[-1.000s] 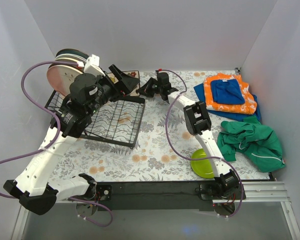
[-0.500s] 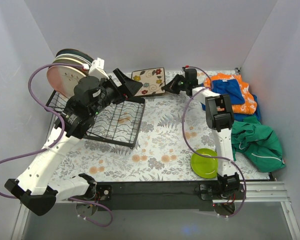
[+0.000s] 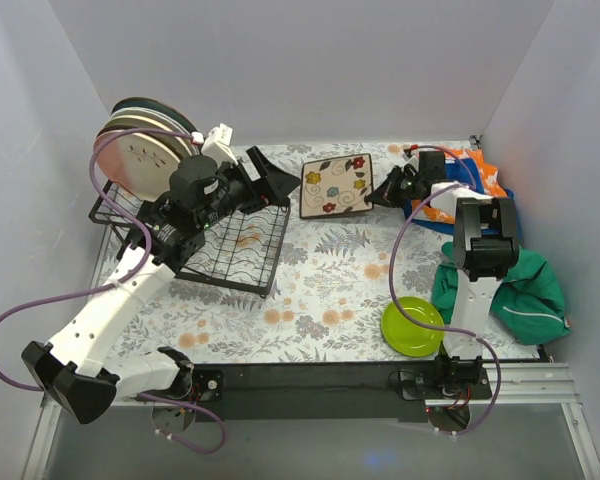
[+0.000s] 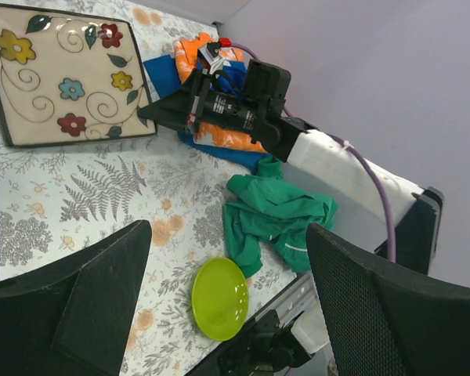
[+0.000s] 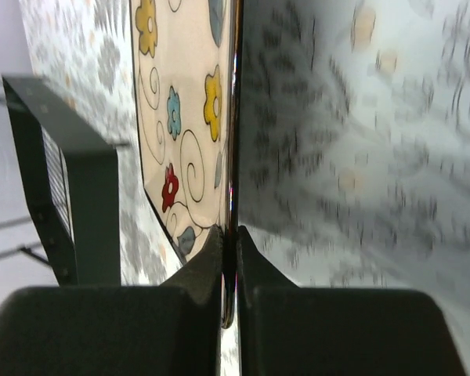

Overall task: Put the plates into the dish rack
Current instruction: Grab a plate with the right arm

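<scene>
At far centre, floral plate (image 3: pixel 335 185): squarish, patterned face up, no clear long axis, edges skewed.
Right gripper (image 3: pixel 377 194): clamped on its right rim, plate extending leftward.
Left gripper (image 3: pixel 267 176): jaws wide, empty, by dish rack (image 3: pixel 230 240).
Change: plate now farther right, clear of rack.

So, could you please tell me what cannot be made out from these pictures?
Top view: how many plates stand in the rack; they overlap, and the left arm covers part of them.
Right wrist view: the square plate shows nearly edge-on, and the table beyond is blurred.
Left wrist view: the left gripper has its fingers across both lower corners.
Top view: the right arm hides part of the clothes.
</scene>
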`<state>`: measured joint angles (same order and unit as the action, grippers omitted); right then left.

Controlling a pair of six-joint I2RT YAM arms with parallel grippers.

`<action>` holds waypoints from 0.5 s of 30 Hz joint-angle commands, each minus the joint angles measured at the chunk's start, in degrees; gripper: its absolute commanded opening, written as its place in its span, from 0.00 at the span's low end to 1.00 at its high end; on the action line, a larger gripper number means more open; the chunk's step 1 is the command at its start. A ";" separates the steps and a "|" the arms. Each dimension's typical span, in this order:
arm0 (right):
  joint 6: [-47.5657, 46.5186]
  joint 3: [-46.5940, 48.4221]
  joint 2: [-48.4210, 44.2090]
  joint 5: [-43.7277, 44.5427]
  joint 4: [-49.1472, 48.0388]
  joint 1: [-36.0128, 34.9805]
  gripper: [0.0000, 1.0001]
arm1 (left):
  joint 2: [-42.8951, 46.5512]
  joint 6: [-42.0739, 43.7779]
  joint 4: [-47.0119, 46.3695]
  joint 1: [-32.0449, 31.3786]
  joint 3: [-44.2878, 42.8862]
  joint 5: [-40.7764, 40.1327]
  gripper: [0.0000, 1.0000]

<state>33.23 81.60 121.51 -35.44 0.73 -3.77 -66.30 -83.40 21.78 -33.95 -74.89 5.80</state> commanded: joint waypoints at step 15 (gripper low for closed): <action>-49.04 2.58 0.47 -4.37 42.40 5.79 0.01 | -1.90 -2.56 -7.37 0.12 8.18 9.31 0.79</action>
<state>-0.78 80.25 117.91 -45.93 32.32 0.36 -69.58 -85.73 16.16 -33.95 -67.29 12.99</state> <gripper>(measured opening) 0.044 0.786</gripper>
